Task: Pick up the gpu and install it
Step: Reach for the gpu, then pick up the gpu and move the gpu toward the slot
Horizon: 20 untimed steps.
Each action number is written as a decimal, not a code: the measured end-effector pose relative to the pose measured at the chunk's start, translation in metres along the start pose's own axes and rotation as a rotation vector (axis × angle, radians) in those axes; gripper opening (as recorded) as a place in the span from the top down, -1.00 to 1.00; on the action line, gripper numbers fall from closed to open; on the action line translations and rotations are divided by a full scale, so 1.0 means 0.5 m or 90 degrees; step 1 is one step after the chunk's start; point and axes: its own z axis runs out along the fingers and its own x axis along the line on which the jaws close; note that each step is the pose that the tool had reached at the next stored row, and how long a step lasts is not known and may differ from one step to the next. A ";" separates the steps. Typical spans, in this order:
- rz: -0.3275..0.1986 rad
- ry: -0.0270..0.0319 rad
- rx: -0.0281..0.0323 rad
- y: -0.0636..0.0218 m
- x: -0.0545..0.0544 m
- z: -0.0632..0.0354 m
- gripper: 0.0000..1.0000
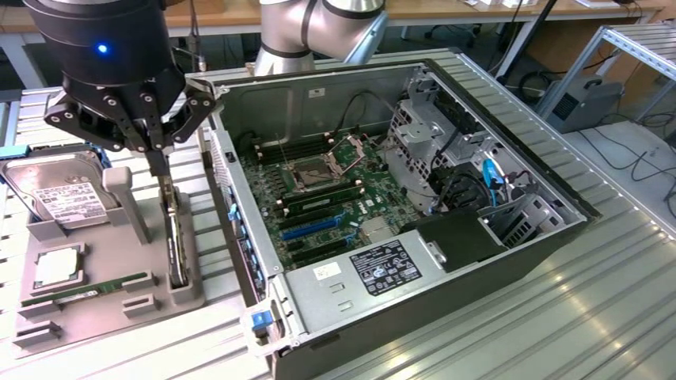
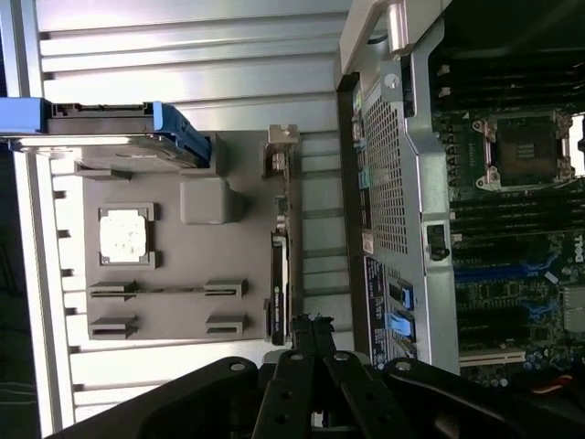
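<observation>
Jaws clenched tight with nothing between them, by the look of it. From the exterior view, the gripper [image 1: 158, 162] hangs over the grey fixture [image 1: 106, 309], close above the gpu [image 1: 177, 245], which stands on edge in its slot beside the open case [image 1: 317, 87]. I'd judge a clean pick needs the fingers spread, straddling that thin top edge, then a straight pull upward so nothing binds.

The wrist view adds what height hides. The gripper [image 2: 306, 322] sits slightly to one side of the gpu [image 2: 277, 283], not squarely over it.
</observation>
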 end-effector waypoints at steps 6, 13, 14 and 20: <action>0.000 0.0000 0.0000 -0.023 0.004 0.000 0.79; 0.000 0.0000 0.0001 -0.026 0.005 0.000 0.79; 0.000 0.0000 0.0000 -0.026 0.005 0.000 0.79; 0.000 0.0000 0.0000 -0.026 0.005 0.000 0.79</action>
